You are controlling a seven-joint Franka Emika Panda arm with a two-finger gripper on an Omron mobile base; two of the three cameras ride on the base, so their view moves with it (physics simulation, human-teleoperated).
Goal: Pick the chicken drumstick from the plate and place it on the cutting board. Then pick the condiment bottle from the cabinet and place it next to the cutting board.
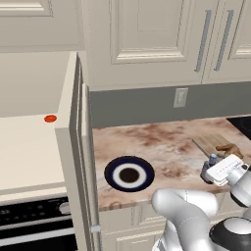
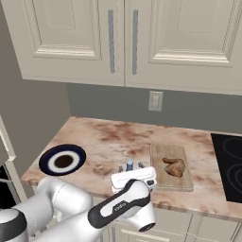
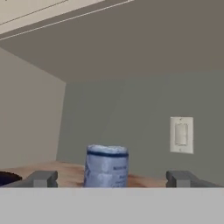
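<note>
The condiment bottle's blue-grey cap stands between my gripper's two fingertips, with a clear gap on each side, so the gripper is open. In the base views the bottle pokes up just left of the cutting board, mostly hidden by my hand. The gripper hangs low over the counter's front part. The chicken drumstick lies on the board. The plate sits bare at the left. The cabinet stands open at the far left.
The cabinet door juts out edge-on beside the plate. A small red disc lies on the cabinet shelf. A black stovetop borders the board on the right. A light switch sits behind, with upper cabinets overhead.
</note>
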